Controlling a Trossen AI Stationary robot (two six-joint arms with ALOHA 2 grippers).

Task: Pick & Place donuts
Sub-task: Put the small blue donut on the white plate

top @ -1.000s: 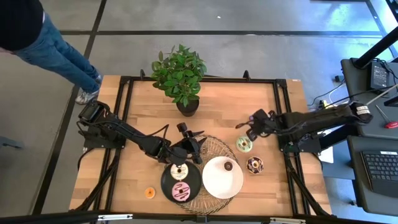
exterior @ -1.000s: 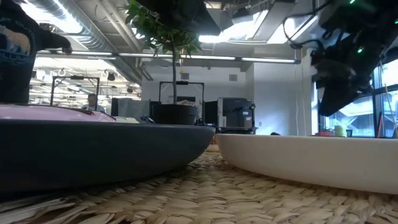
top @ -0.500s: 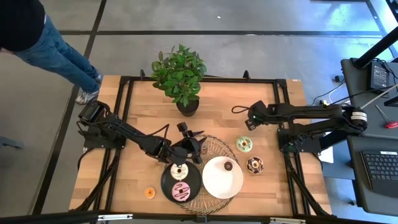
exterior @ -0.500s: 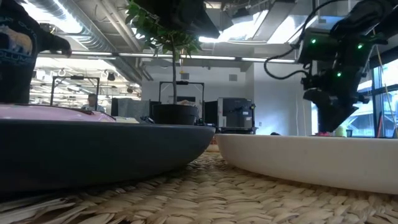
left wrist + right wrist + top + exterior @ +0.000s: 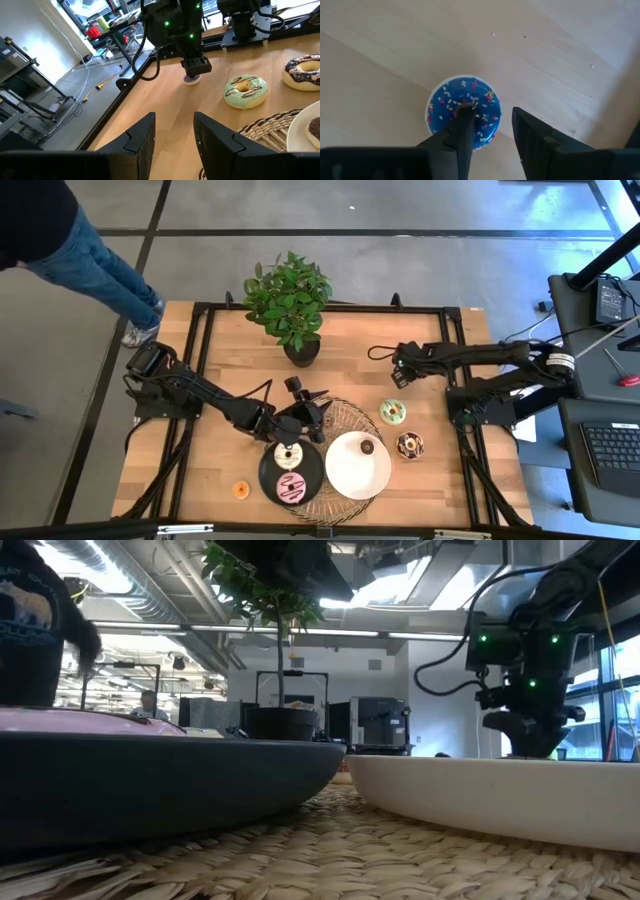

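Observation:
A blue-purple sprinkled mini donut (image 5: 462, 102) lies flat on the wooden table. My right gripper (image 5: 492, 112) is open and points down right over it (image 5: 191, 79); one fingertip is above its hole, the other outside the ring. The mint-green donut (image 5: 392, 412) and the sprinkled chocolate donut (image 5: 409, 445) lie on the table nearby. A mini brown donut (image 5: 367, 447) sits on the white plate (image 5: 345, 475). The cream-white (image 5: 289, 455) and pink (image 5: 291, 487) donuts sit on the black plate (image 5: 268, 475). An orange mini (image 5: 240, 490) lies on the table. My left gripper (image 5: 300, 417) waits open over the woven mat. My right gripper comes at the blue-purple mini donut from above, pointing down. One finger (image 5: 465, 117) stands over the hole and the other (image 5: 525, 125) beyond the ring's outer rim. I cannot tell whether either finger touches the donut, which lies flat on the table.
A potted plant (image 5: 290, 300) stands at the table's far side. Both plates rest on a round woven mat (image 5: 345, 420). A black frame (image 5: 200, 360) runs around the table. A person in jeans (image 5: 90, 260) stands off the far left corner.
My right gripper has moved a little toward the table's far side. It has come down over the blue-purple mini donut. The left arm and all the donuts have kept still.

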